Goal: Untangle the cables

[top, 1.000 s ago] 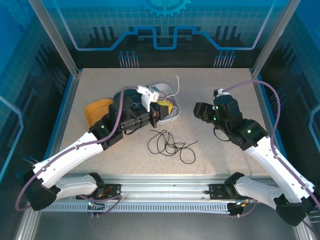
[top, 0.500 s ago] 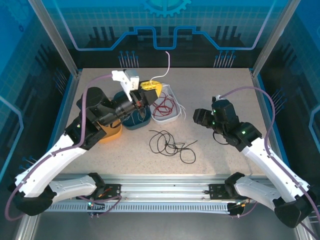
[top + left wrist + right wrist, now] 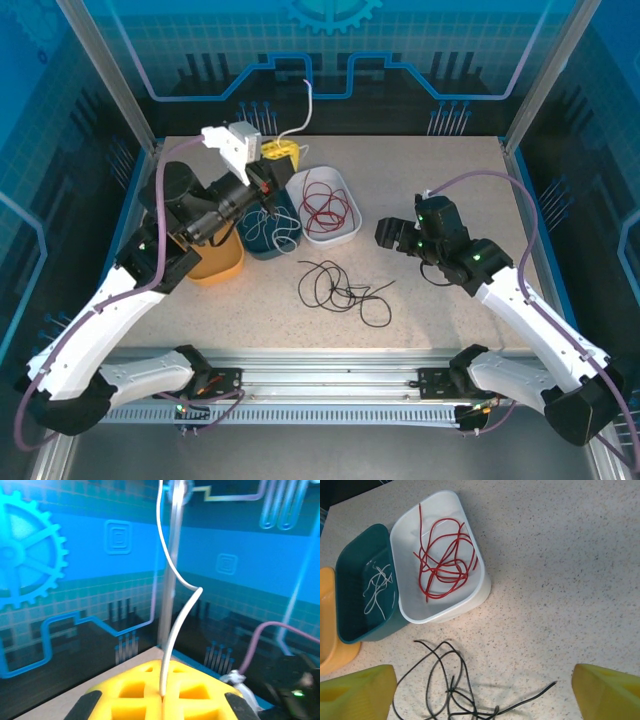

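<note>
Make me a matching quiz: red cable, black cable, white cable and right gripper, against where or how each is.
1 red cable
2 black cable
3 white cable
4 right gripper

a open
b loose on the table
c in the white bin
d pinched in the left gripper

Pairs: 1-c, 2-b, 3-d, 4-a

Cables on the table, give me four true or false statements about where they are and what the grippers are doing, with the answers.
1. The red cable lies in the white tub. True.
2. The black cable lies in a tub. False: it lies loose on the table.
3. The left gripper is shut on a white cable. True.
4. The right gripper holds the black cable. False: it is open and holds nothing.
</note>
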You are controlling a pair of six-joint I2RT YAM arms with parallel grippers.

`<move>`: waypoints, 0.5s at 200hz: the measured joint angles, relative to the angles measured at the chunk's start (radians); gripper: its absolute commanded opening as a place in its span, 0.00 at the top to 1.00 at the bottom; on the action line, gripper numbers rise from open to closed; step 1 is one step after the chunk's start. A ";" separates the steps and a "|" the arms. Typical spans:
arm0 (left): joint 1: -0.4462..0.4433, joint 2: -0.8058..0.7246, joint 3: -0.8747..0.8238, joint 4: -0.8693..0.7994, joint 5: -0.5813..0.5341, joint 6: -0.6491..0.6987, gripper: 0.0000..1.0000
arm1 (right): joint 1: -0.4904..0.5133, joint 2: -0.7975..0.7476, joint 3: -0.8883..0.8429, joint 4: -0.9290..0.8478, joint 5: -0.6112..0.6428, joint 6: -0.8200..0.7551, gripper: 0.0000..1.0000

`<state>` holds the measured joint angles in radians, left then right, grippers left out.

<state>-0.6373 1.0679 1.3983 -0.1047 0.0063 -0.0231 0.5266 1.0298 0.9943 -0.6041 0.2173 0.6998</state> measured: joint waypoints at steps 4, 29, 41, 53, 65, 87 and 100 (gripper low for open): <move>0.017 0.001 0.000 -0.004 -0.002 0.000 1.00 | 0.000 -0.002 0.000 0.000 0.002 0.005 0.00; 0.120 0.016 -0.001 -0.014 -0.002 -0.004 1.00 | 0.000 -0.014 0.000 -0.002 0.011 0.002 0.00; 0.167 0.026 -0.004 -0.015 -0.002 -0.003 1.00 | -0.002 -0.018 0.000 -0.007 0.012 0.002 0.00; 0.206 0.039 -0.010 -0.018 -0.002 -0.003 1.00 | -0.005 -0.018 0.000 -0.011 0.015 0.002 0.00; 0.238 0.059 -0.013 -0.019 -0.002 -0.004 1.00 | -0.005 -0.018 0.000 -0.017 0.018 0.002 0.00; 0.289 0.100 -0.017 -0.024 0.004 -0.012 1.00 | -0.005 -0.018 0.000 -0.026 0.023 0.002 0.00; 0.319 0.122 -0.027 -0.029 0.009 -0.034 1.00 | -0.005 -0.018 0.000 -0.030 0.029 0.002 0.00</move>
<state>-0.3180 1.1896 1.3716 -0.1341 0.0154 -0.0566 0.5213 1.0115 0.9943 -0.6342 0.2466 0.7021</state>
